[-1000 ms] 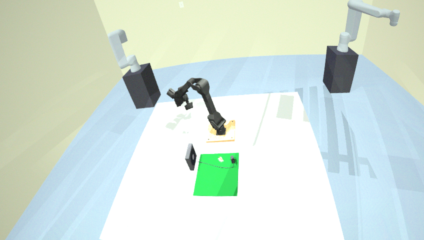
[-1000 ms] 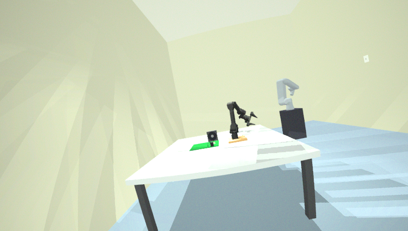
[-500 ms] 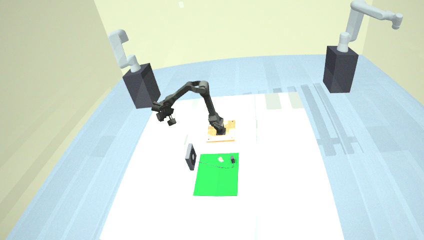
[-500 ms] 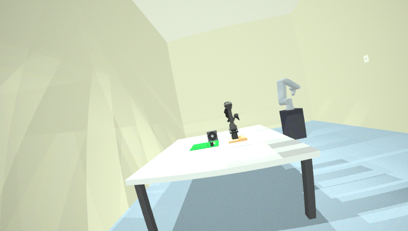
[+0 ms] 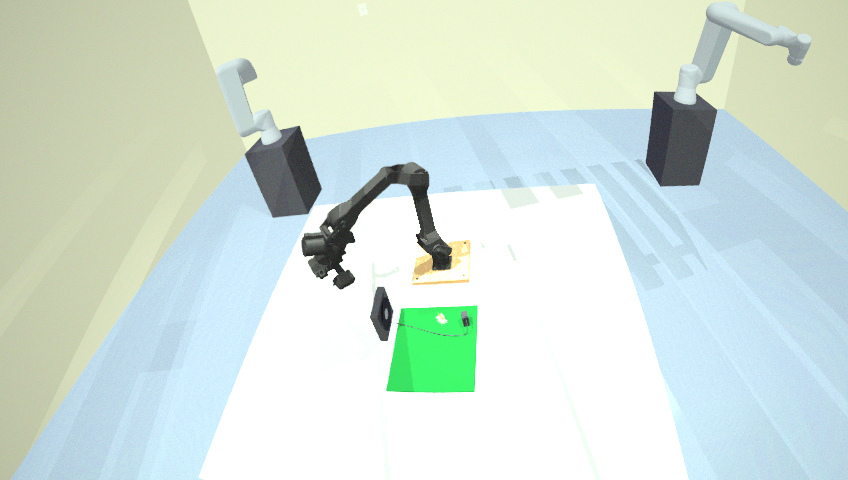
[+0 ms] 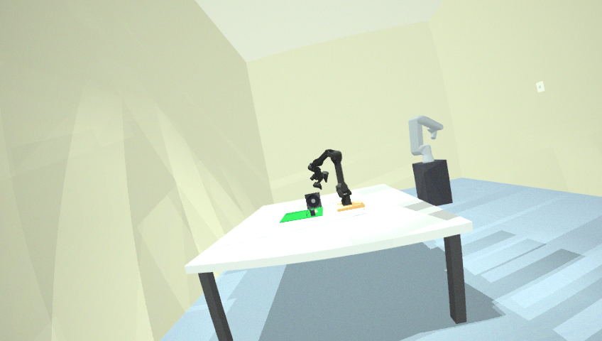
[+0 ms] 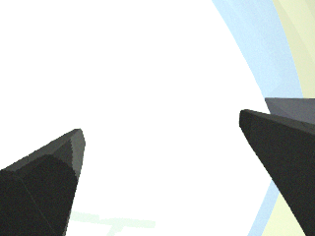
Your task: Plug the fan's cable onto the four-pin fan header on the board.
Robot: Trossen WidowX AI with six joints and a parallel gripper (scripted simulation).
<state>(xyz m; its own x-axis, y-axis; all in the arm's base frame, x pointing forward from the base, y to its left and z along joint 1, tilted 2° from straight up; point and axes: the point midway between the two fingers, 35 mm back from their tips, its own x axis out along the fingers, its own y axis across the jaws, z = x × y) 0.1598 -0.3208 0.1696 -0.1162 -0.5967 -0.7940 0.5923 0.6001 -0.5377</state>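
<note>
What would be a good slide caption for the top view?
Arm with open tool hangs above the table, near the fan; the plug lies on the green board.

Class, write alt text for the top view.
A dark arm's open, empty gripper hangs above a white table, left of a small fan. A thin cable crosses the green board to a dark plug.

Pale yellow walls [image 6: 358, 105] enclosed a light blue floor [image 6: 527, 236]; a white table [image 6: 338, 241] stood on dark legs [image 6: 455, 278], two dark pedestals [image 5: 678, 139] behind it
</note>
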